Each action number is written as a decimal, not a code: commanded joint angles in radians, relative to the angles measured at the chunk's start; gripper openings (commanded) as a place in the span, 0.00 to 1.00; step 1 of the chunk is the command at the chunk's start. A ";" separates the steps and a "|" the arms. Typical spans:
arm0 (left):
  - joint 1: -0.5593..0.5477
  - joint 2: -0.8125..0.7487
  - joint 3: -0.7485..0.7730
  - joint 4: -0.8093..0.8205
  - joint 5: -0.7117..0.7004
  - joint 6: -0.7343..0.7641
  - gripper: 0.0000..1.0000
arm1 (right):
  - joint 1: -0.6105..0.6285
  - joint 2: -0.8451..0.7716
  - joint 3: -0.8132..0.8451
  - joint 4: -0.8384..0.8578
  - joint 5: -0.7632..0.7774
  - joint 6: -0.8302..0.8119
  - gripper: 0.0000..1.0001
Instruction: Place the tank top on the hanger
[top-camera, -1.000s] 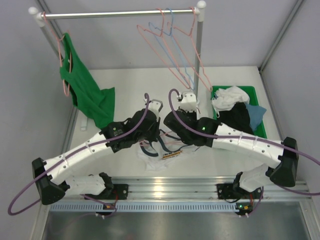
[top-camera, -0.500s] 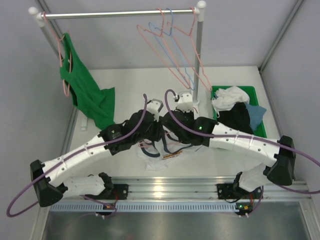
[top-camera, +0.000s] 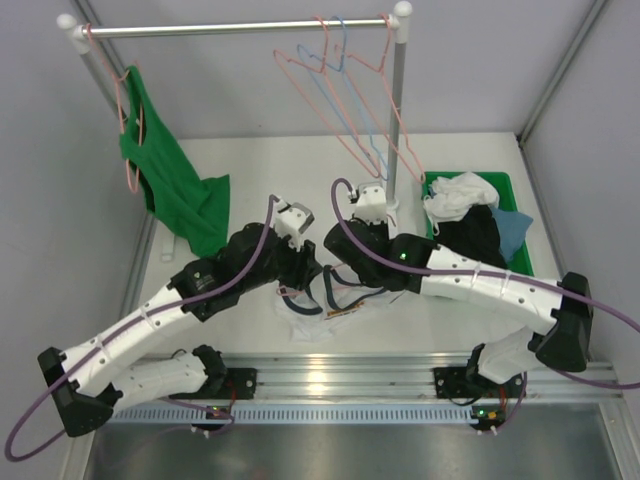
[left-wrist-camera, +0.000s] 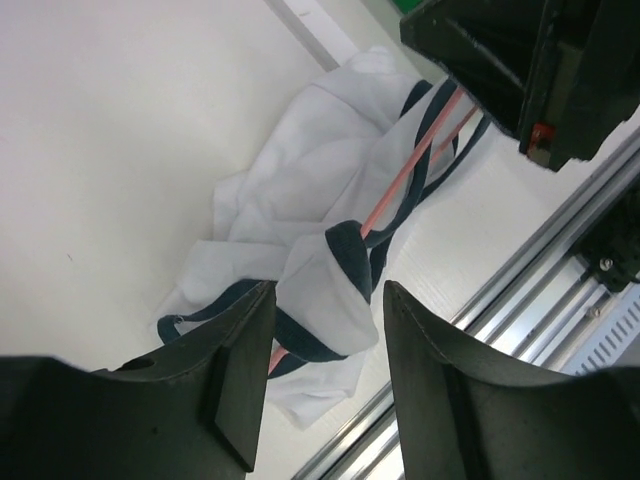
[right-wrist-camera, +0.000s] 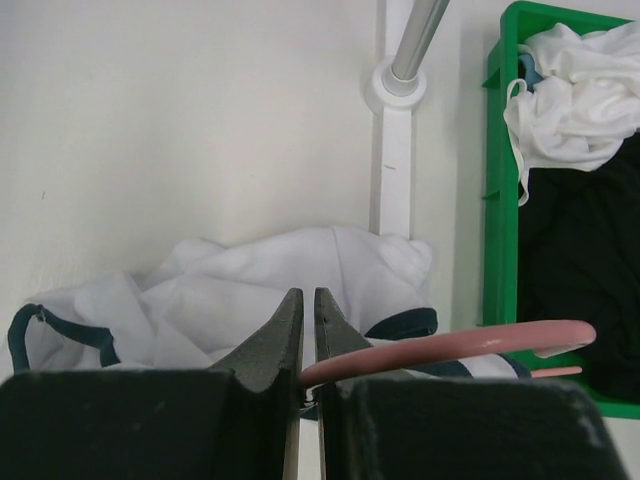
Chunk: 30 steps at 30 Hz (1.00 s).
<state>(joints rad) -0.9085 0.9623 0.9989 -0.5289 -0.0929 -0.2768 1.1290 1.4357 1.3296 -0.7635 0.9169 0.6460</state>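
The white tank top (left-wrist-camera: 320, 190) with navy trim lies crumpled on the table, also seen from above as the tank top (top-camera: 312, 318) between the two arms. The salmon-pink hanger (left-wrist-camera: 410, 170) runs through a navy-edged opening of the shirt. My left gripper (left-wrist-camera: 325, 300) hovers open above the shirt with a trimmed fold in view between its fingers, touching neither. My right gripper (right-wrist-camera: 308, 300) is shut on the hanger (right-wrist-camera: 450, 350), whose wire curves off to the right. The shirt's graphic is partly hidden in the folds.
A green bin (top-camera: 478, 215) of clothes stands at the right. The rack pole (top-camera: 397, 110) rises beside it on a white foot (right-wrist-camera: 398, 85). Several wire hangers (top-camera: 345, 90) hang on the rail, and a green tank top (top-camera: 170, 190) hangs at the left. An aluminium rail (top-camera: 330, 375) edges the near side.
My left gripper has opened from shut and its arm has drawn back to the left, away from the right arm. The right gripper stays shut on the hanger, shifted slightly left.
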 joint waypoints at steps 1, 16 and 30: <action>0.051 0.012 -0.034 -0.002 0.183 0.091 0.52 | -0.008 -0.052 0.003 0.032 0.010 -0.016 0.00; 0.198 0.052 -0.148 0.185 0.493 0.134 0.50 | -0.014 -0.067 -0.012 0.056 -0.010 -0.042 0.00; 0.201 0.115 -0.166 0.224 0.506 0.180 0.46 | -0.012 -0.070 -0.009 0.062 -0.018 -0.045 0.00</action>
<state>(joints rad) -0.7109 1.0630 0.8410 -0.3580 0.3927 -0.1276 1.1286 1.4033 1.3148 -0.7471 0.8913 0.6098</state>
